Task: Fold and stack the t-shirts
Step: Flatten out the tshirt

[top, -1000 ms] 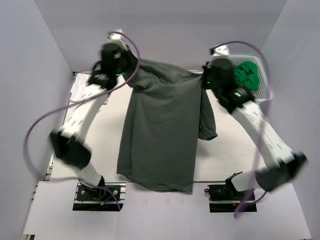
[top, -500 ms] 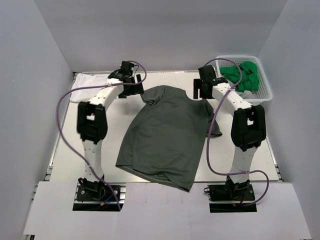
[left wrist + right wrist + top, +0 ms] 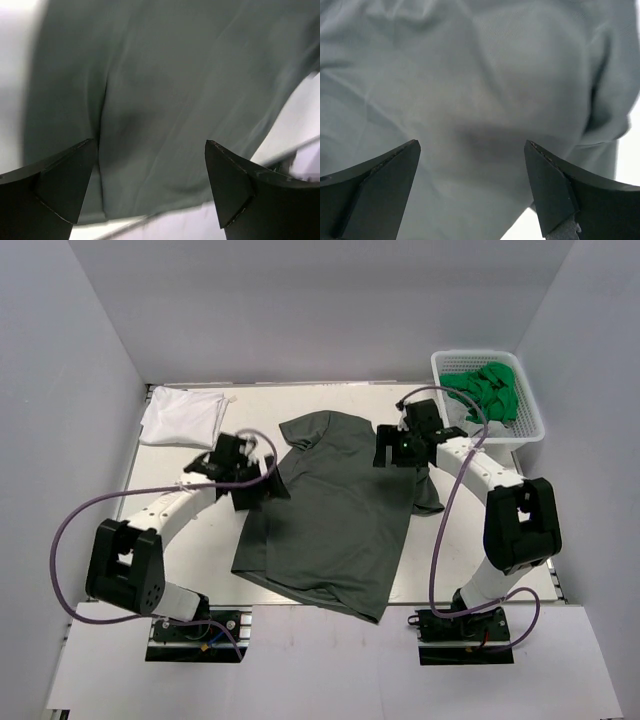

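Observation:
The dark olive-grey t-shirt (image 3: 335, 515) lies spread flat on the middle of the table, neck toward the far side, right sleeve a little crumpled. A white t-shirt (image 3: 183, 416) lies folded at the back left. My left gripper (image 3: 262, 486) hovers open over the dark shirt's left edge. In the left wrist view its gripper (image 3: 150, 150) has only grey cloth (image 3: 175, 75) below the spread fingers. My right gripper (image 3: 386, 448) hangs open above the shirt's right shoulder. The right wrist view likewise shows that gripper (image 3: 472, 147) with cloth (image 3: 485, 75) beneath it and nothing held.
A white plastic basket (image 3: 530, 430) stands at the back right corner with green cloth (image 3: 490, 390) in it. Grey walls close in the table on the left, right and far sides. Both arms' cables loop out beside them.
Both grippers opened and let go of the dark shirt's shoulders. The shirt dropped flat onto the table. The left arm drew back from the far edge toward the near side, and the right arm mostly just came down.

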Tool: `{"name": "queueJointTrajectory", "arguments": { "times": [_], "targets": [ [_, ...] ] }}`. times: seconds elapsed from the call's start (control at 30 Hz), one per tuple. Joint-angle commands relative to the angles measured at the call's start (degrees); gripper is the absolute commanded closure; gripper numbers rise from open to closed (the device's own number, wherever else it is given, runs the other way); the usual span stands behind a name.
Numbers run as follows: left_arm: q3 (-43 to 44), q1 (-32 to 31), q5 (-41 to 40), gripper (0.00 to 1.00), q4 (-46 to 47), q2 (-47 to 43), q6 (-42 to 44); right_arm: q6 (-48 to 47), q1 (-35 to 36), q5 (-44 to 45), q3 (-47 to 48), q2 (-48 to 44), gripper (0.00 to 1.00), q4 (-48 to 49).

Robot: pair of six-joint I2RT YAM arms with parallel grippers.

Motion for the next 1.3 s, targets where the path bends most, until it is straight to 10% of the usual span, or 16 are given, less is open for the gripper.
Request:
{"name": "queueJointTrajectory", "arguments": {
  "times": [0.0,0.33,0.93,1.1,1.27],
  "targets": [
    [-6.69,-0.92,10.51,0.00,2.88,-0.22,-4.13,2.36,0.24,-5.65,-2.05,-0.89,0.10,4.50],
    [-8.72,-1.45,-1.44,0.00,-11.09,-6.27,-5.19,6.40,0.50,-9.96,-8.38,1.13,0.10,7.40],
    [-17.43,-0.04,-0.64,0.07,-1.33,0.48,-11.61,7.46,3.05,0.21,-13.58,2.71,0.10,2.32],
    [-12.43,-0.04,-13.02,0.18,-10.73,1.72,-12.13,9.57,2.35,4.96,-14.45,3.77,0.10,0.64],
    [-5.93,1.09,-30.83,0.01,-21.96,1.10,-17.57,11.15,0.16,8.67,-15.41,3.77,0.10,-0.76]
  ]
}}
